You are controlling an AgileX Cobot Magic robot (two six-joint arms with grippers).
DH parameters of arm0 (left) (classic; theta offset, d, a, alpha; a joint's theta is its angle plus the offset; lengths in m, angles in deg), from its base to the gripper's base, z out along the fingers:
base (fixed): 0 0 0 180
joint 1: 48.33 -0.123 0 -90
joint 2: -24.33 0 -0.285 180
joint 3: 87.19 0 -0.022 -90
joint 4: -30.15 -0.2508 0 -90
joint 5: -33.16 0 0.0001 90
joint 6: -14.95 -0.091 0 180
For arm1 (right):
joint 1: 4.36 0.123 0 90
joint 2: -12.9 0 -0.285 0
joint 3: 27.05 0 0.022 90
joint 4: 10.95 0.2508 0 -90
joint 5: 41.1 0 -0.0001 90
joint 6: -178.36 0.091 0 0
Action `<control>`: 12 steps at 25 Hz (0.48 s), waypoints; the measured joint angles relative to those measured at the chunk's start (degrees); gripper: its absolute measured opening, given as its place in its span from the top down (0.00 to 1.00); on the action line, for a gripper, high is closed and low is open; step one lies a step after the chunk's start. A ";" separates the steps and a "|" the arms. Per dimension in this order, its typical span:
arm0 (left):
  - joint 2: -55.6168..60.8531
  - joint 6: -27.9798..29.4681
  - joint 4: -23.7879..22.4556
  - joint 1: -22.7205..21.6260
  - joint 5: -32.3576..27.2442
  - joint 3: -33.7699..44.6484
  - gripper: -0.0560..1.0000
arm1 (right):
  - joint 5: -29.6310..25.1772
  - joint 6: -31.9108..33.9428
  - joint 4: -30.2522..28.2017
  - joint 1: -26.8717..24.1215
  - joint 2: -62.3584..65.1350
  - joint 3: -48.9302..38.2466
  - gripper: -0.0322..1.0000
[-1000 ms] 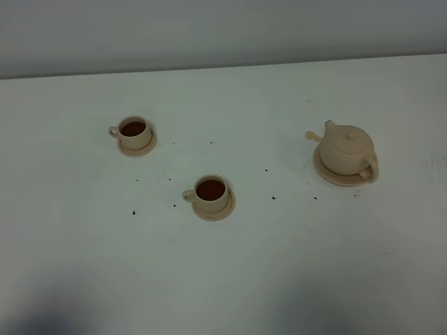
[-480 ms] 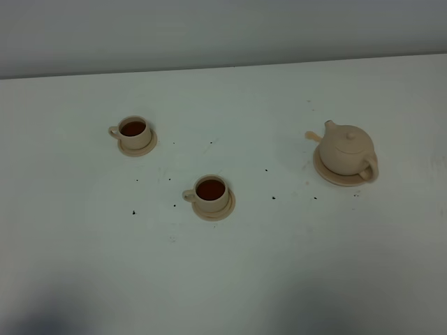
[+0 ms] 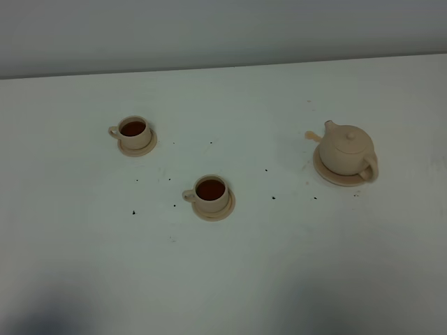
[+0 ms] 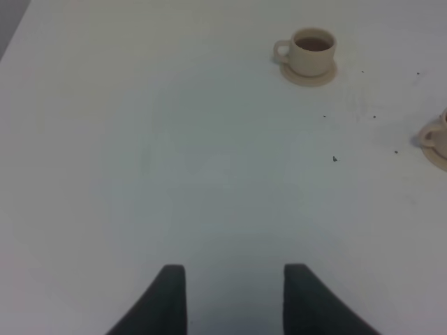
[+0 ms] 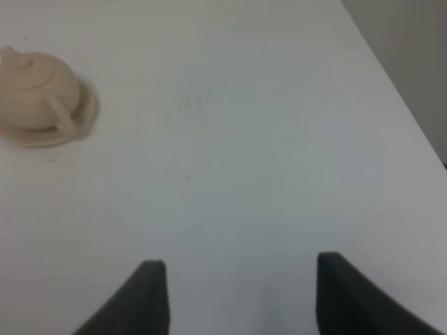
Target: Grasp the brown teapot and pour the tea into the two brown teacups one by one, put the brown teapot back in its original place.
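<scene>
On the white desk (image 3: 230, 279), two filled teacups (image 3: 133, 130) (image 3: 210, 190) stand left; the teapot (image 3: 347, 150) sits on its saucer (image 3: 323, 169) at right. Likely heavy, glazed-slick and breakable: grip its loop handle (image 3: 371, 167). Left tool (image 4: 234, 296) and right tool (image 5: 241, 296) are spread, empty.

A matt, beige-tan ceramic finish is shown on the teapot (image 3: 347, 149), its saucer (image 3: 328, 172) and both teacups (image 3: 134, 131) (image 3: 210, 191), well ahead of the grippers. A dark, glossy liquid surface is seen in each cup. The table (image 3: 223, 279) is presented as smooth, matt white, speckled with dark flecks. The fingers (image 4: 167, 300) (image 5: 147, 296) appear matt black, probably plastic.
</scene>
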 joint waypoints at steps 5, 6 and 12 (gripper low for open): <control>0.00 0.00 0.00 0.00 0.00 0.00 0.59 | 0.00 0.00 0.39 0.00 0.00 0.00 0.51; 0.00 0.00 0.00 0.00 0.00 0.00 0.59 | 0.00 0.00 0.44 0.00 0.00 0.00 0.51; 0.00 0.00 0.00 0.00 0.00 0.06 0.59 | 0.00 0.00 0.46 -0.02 0.00 0.00 0.53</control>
